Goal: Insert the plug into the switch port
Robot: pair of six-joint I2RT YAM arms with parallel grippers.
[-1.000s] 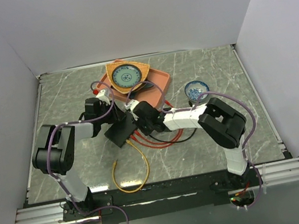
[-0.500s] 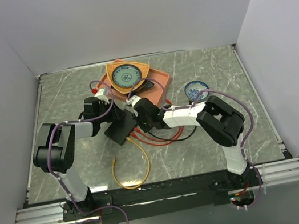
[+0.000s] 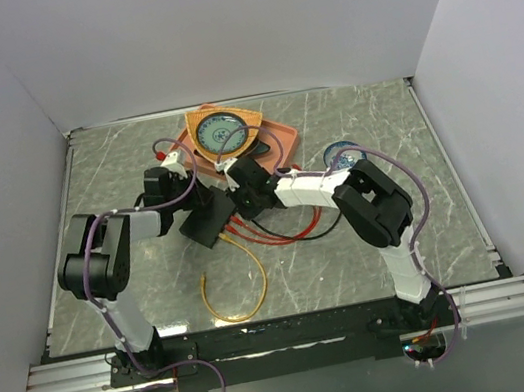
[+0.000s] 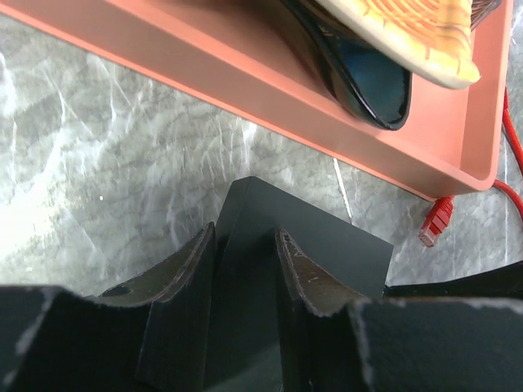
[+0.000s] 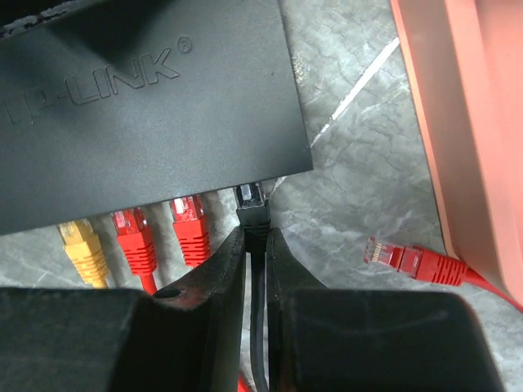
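The flat black switch box [image 5: 139, 106] lies on the marble table, and its port edge faces my right gripper [image 5: 255, 233]. That gripper is shut on a black plug [image 5: 251, 202], whose tip touches the edge at the right end of the row. Beside it, a yellow plug [image 5: 82, 245] and two red plugs [image 5: 135, 237] sit in ports. The port openings themselves are hidden under the box's top. My left gripper [image 4: 245, 245] is shut on a corner of the switch box [image 4: 327, 245]. From above, the switch box [image 3: 208, 224] lies between the two grippers.
An orange tray [image 3: 277, 137] holding a patterned plate [image 3: 220, 127] stands just behind the switch. A loose red plug [image 5: 400, 257] lies near the tray wall. A small blue bowl [image 3: 341, 155] sits to the right. A yellow cable [image 3: 242, 281] and red cables [image 3: 279, 234] trail toward the front.
My right gripper has carried the black plug toward the back, to the switch's edge. The switch and left gripper shifted slightly backward, and the yellow cable loop moved with them.
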